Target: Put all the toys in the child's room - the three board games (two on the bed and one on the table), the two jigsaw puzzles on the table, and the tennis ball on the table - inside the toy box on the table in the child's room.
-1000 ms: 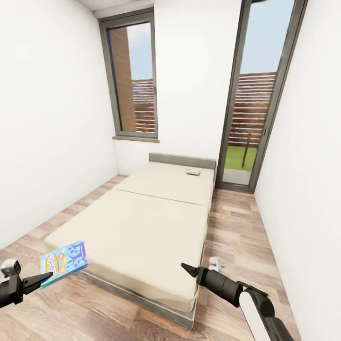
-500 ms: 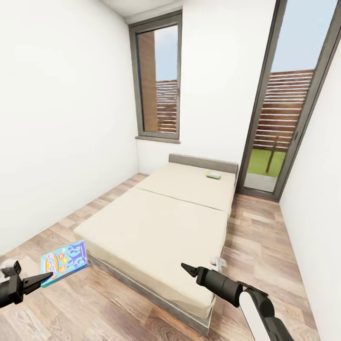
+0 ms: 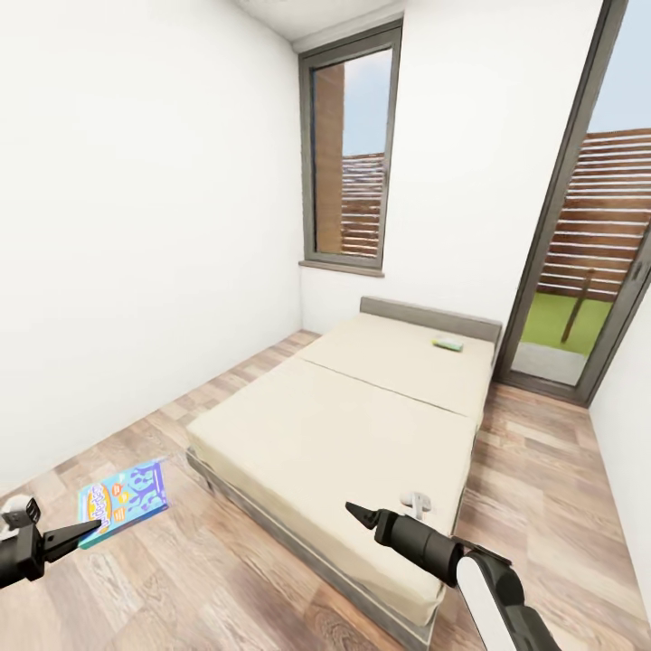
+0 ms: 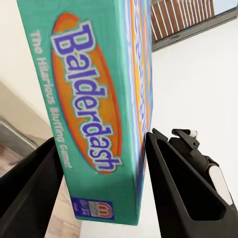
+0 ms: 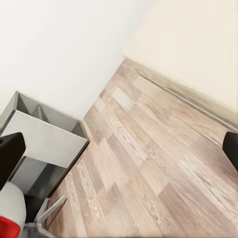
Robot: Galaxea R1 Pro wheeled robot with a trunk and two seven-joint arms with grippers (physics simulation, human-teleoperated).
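Note:
My left gripper (image 3: 89, 529) is at the lower left of the head view, shut on a mostly blue board game (image 3: 123, 502) held up over the wood floor. In the left wrist view the game's teal "Balderdash" edge (image 4: 94, 99) stands between the two black fingers (image 4: 181, 188). A second, greenish board game (image 3: 447, 344) lies on the beige bed (image 3: 362, 425) near the grey headboard. My right gripper (image 3: 354, 513) hovers over the bed's near corner. Its fingers (image 5: 11, 151) are spread wide and hold nothing.
A tall dark-framed window (image 3: 351, 154) is in the far wall and a glass door (image 3: 588, 253) is at the right. Wood floor (image 3: 217, 561) runs between the bed and the white left wall. A grey open shelf unit (image 5: 44, 139) stands against a wall.
The whole picture has shifted right, so the camera has turned left. Both grippers keep their places in the view, and the left one still holds the blue game.

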